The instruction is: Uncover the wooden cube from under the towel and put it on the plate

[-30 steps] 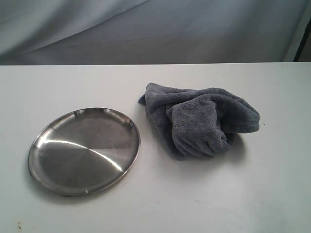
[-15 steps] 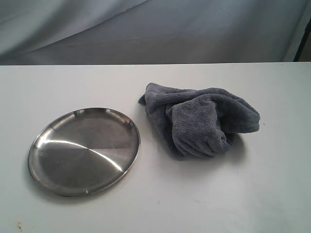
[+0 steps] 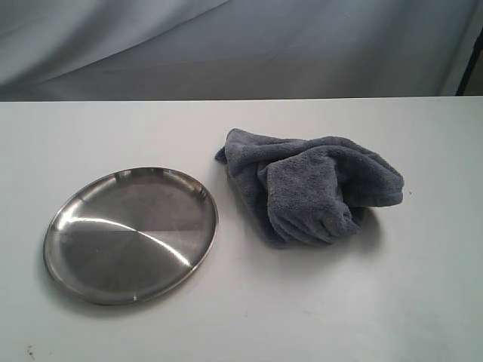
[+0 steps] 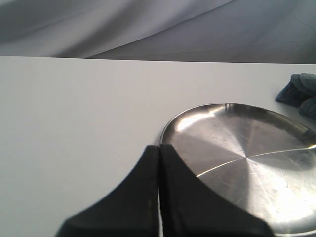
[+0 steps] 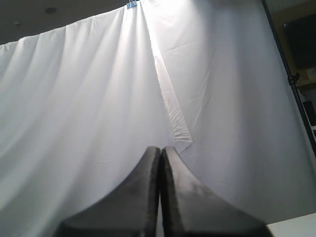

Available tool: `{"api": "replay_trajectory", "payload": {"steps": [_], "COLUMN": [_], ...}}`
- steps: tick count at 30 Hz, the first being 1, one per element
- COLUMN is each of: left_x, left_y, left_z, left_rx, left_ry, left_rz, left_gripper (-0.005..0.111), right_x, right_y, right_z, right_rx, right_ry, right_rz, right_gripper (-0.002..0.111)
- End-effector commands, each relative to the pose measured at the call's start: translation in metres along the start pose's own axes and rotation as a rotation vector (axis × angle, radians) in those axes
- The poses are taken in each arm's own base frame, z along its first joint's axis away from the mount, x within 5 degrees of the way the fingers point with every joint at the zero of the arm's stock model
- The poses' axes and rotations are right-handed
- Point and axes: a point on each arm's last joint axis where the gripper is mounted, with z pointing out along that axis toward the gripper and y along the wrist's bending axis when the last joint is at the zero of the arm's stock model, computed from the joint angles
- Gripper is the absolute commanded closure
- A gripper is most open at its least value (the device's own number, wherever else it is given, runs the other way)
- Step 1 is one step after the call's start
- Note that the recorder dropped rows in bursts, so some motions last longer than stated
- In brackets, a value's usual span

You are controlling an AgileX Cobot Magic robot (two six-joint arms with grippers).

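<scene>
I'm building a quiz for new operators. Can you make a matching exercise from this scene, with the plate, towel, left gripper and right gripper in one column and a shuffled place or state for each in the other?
Things:
1. plate
2. towel
3. left gripper
4. right gripper

States:
A. shut, facing a white curtain
B. bare and shiny
C. shut, facing the plate
D. bunched in a heap

Pairs: 1-B; 2-D; 3-C; 4-A

Blue-grey towel (image 3: 313, 188), shiny silver plate (image 3: 130, 234), white table (image 3: 302, 317), pale draped backdrop (image 3: 226, 45), black tools.
</scene>
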Motion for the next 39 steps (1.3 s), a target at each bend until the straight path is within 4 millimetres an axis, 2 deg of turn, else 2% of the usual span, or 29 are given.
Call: {"api": "replay_trajectory", "payload": {"steps": [1, 4, 7, 9, 12, 17, 22, 25, 29, 30, 35, 39], "left_x": [0.001, 0.001, 0.001, 0.001, 0.001, 0.001, 0.001, 0.001, 0.001, 0.001, 0.001, 0.001], "left_y": [0.000, 0.000, 0.000, 0.000, 0.000, 0.000, 0.000, 0.000, 0.000, 0.000, 0.000, 0.000], "left_z": [0.000, 0.000, 0.000, 0.000, 0.000, 0.000, 0.000, 0.000, 0.000, 0.000, 0.000, 0.000], "left_rx": [0.000, 0.000, 0.000, 0.000, 0.000, 0.000, 0.000, 0.000, 0.000, 0.000, 0.000, 0.000], "left_ry": [-0.008, -0.008, -0.008, -0.008, -0.008, -0.008, -0.008, -0.008, -0.008, -0.008, -0.008, -0.008], "left_rz": [0.001, 0.001, 0.001, 0.001, 0.001, 0.001, 0.001, 0.001, 0.001, 0.001, 0.001, 0.001], "left_gripper": [0.107, 0.107, 0.107, 0.107, 0.107, 0.107, 0.107, 0.107, 0.107, 0.107, 0.107, 0.107], "right_x": [-0.004, -0.012, -0.018, -0.017, -0.033, -0.064, -0.094, -0.106, -0.104, -0.103, -0.078, -0.050], "right_y": [0.001, 0.005, 0.015, 0.021, 0.029, 0.046, 0.075, 0.085, 0.089, 0.091, 0.094, 0.085], "right_z": [-0.001, -0.002, -0.004, -0.005, 0.000, 0.027, 0.070, 0.099, 0.138, 0.147, 0.185, 0.210], "right_rx": [-0.019, -0.069, -0.177, -0.233, -0.254, -0.300, -0.502, -0.548, -0.555, -0.572, -0.686, -0.666], "right_ry": [-0.058, -0.138, -0.207, -0.200, -0.161, -0.068, 0.018, 0.148, 0.416, 0.455, 0.618, 0.711], "right_rz": [0.051, 0.090, 0.025, -0.027, -0.031, -0.042, -0.134, -0.153, -0.167, -0.103, -0.024, 0.016], "right_gripper": [0.108, 0.108, 0.108, 0.108, 0.108, 0.108, 0.108, 0.108, 0.108, 0.108, 0.108, 0.108]}}
